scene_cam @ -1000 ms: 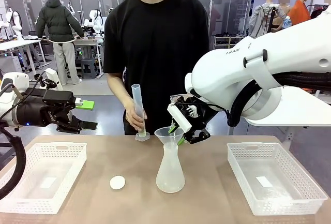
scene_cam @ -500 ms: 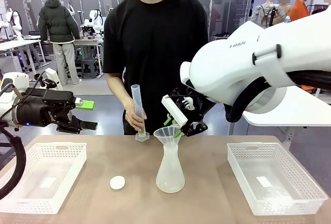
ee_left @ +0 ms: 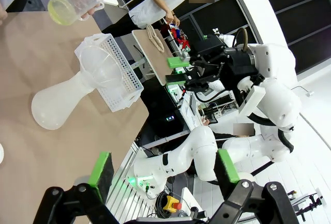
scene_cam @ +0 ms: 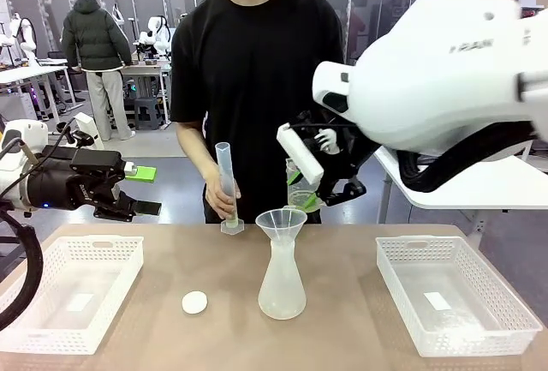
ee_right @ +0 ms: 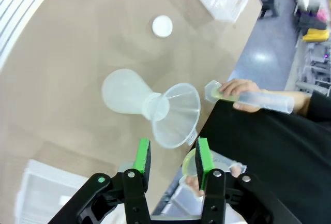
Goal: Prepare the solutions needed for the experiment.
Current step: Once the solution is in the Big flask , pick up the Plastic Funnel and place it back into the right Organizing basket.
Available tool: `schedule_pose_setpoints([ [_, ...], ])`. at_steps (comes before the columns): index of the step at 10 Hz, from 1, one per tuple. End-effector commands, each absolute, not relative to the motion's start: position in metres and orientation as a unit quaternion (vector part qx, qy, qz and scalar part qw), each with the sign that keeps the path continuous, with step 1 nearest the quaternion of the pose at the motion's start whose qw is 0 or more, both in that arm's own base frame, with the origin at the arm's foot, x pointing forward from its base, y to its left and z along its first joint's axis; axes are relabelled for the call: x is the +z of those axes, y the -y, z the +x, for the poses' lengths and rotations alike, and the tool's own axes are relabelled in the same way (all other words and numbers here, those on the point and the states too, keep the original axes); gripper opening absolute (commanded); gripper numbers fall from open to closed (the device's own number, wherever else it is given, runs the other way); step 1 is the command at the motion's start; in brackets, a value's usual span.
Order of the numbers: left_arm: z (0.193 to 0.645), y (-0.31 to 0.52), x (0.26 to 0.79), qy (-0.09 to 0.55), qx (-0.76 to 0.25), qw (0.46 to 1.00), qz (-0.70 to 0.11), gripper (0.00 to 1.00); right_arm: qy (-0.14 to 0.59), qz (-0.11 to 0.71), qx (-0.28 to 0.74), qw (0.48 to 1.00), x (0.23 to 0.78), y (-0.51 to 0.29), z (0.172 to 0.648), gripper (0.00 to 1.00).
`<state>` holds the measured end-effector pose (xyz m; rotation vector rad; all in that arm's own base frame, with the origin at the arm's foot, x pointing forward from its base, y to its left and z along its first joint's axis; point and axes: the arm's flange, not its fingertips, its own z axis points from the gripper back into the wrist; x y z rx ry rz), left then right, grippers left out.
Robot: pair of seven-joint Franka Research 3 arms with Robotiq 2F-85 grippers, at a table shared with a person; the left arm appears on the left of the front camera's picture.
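Observation:
A small clear beaker (scene_cam: pixel 300 194) holds pale yellow-green solution, and my right gripper (scene_cam: pixel 306 193) is shut on it, above and just behind the funnel (scene_cam: pixel 282 220). The funnel sits in a translucent white conical flask (scene_cam: pixel 282 284) at the table's middle. In the right wrist view the beaker (ee_right: pixel 189 165) lies by one finger of the right gripper (ee_right: pixel 172 151), with the funnel (ee_right: pixel 176 114) and flask (ee_right: pixel 124 93) below. The left wrist view shows the beaker (ee_left: pixel 70 2) above the flask (ee_left: pixel 54 107). My left gripper (scene_cam: pixel 147 191) (ee_left: pixel 164 168) hangs open over the left basket.
The person's hand holds a graduated cylinder (scene_cam: pixel 227 184) upright on the table's far side. A round white stopper disc (scene_cam: pixel 194 302) lies left of the flask. White baskets stand at the left (scene_cam: pixel 34 324) and right (scene_cam: pixel 402 302) of the table.
My right gripper has lifted the beaker up and away from the funnel's rim, and the right arm has risen. The left arm and the flask have not moved.

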<state>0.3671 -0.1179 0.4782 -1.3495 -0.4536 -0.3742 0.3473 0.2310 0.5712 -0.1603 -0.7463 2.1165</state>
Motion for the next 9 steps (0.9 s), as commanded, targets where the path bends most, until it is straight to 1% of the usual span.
schedule_pose_setpoints([
  [1, 0.367, 0.120, 0.480, 0.208, -0.165, 0.733, -0.626, 1.00, 0.365, -0.002, 0.761, 0.537, 0.576, -0.187, 0.325, 0.46],
  [2, 0.367, 0.120, 0.480, 0.208, -0.165, 0.733, -0.626, 1.00, 0.402, 0.036, 0.719, 0.566, 0.575, -0.167, 0.314, 0.46],
  [3, 0.367, 0.120, 0.480, 0.208, -0.165, 0.733, -0.626, 1.00, 0.421, 0.063, 0.668, 0.610, 0.569, -0.148, 0.301, 0.46],
  [4, 0.367, 0.120, 0.480, 0.208, -0.165, 0.733, -0.626, 1.00, 0.428, 0.085, 0.608, 0.663, 0.560, -0.135, 0.292, 0.46],
  [5, 0.367, 0.120, 0.480, 0.208, -0.165, 0.733, -0.626, 1.00, 0.438, 0.126, 0.533, 0.713, 0.546, -0.118, 0.282, 0.46],
  [7, 0.367, 0.120, 0.480, 0.208, -0.165, 0.733, -0.626, 1.00, 0.441, 0.181, 0.458, 0.751, 0.522, -0.083, 0.262, 0.46],
  [8, 0.367, 0.120, 0.480, 0.208, -0.165, 0.733, -0.626, 1.00, 0.402, 0.202, 0.427, 0.785, 0.510, -0.062, 0.256, 0.46],
  [9, 0.367, 0.120, 0.480, 0.208, -0.165, 0.733, -0.626, 1.00, 0.390, 0.236, 0.415, 0.788, 0.503, -0.051, 0.255, 0.46],
])
